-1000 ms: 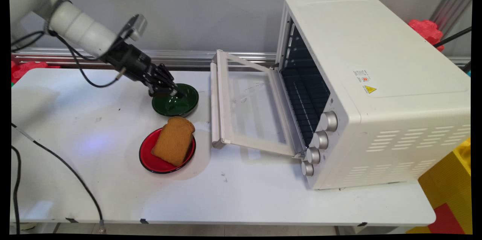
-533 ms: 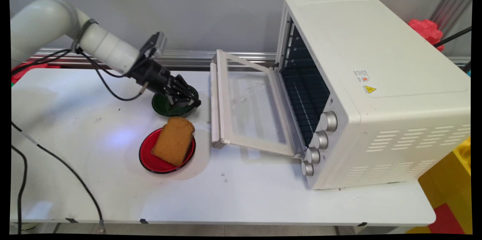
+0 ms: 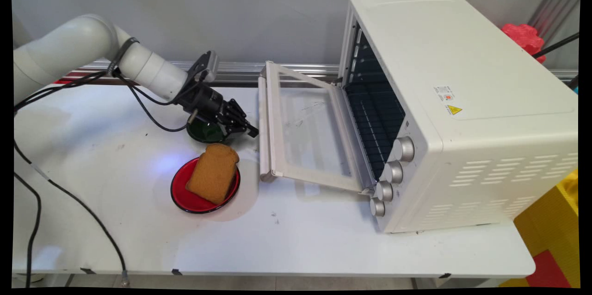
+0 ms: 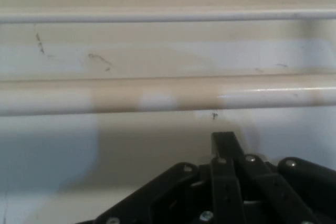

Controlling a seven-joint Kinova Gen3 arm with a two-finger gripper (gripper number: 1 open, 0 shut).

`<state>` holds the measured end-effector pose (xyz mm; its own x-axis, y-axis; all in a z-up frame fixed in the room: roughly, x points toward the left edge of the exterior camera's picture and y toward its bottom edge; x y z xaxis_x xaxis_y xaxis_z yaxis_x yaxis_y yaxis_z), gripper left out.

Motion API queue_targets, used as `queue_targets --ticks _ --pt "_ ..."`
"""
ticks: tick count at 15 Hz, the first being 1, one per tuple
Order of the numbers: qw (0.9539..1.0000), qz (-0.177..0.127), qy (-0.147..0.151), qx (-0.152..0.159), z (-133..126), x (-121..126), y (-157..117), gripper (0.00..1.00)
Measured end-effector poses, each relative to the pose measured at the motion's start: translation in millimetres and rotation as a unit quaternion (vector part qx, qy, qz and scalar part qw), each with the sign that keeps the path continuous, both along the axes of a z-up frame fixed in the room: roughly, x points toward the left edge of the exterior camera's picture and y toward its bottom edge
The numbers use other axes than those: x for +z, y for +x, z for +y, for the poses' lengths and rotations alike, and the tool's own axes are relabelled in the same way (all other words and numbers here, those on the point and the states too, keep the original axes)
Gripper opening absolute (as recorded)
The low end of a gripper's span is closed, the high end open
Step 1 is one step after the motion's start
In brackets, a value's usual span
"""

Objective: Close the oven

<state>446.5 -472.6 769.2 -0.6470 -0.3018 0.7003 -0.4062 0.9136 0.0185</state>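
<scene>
- Where the worktop (image 3: 286,244) comes nearest the camera, its white top bears only a few small dark marks, and black cables (image 3: 69,198) trail over its left part.
- Farther in, left of centre, a red plate (image 3: 182,195) carries a slice of toast (image 3: 212,172), which leans across it with its rounded end over the plate's far rim.
- Right of the plate, the oven (image 3: 462,110) stands at an angle, four silver knobs (image 3: 391,172) in a row down its front corner.
- Its glass door (image 3: 305,133) hangs open and lies almost flat over the worktop, with the handle bar (image 3: 263,128) along the left edge.
- Beyond the toast sits a green bowl (image 3: 203,133), mostly hidden by the arm's black wrist.
- Over the bowl's right side the gripper (image 3: 249,132) points right and slightly down, just short of the handle bar.
- Seen from the hand, the fingers (image 4: 224,153) are clenched tip to tip, grasping nothing.
- That same view shows the handle bar (image 4: 168,95) crossing the frame just ahead of the tips, apart from them, with the door frame (image 4: 168,17) beyond.
- Farthest back, a metal rail (image 3: 231,70) runs along the grey wall, and something red (image 3: 525,36) shows behind the oven.
</scene>
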Motion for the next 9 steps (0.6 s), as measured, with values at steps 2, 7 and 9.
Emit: queue_targets --ticks 2,7,9 --pt "1.0000 0.002 -0.001 -0.001 -2.4 -3.8 -2.9 0.00" --pt "0.9998 0.020 -0.007 0.001 -9.3 -6.2 -12.0 0.00" --pt "0.9996 0.027 -0.011 0.002 -11.6 -4.8 -14.5 0.00"
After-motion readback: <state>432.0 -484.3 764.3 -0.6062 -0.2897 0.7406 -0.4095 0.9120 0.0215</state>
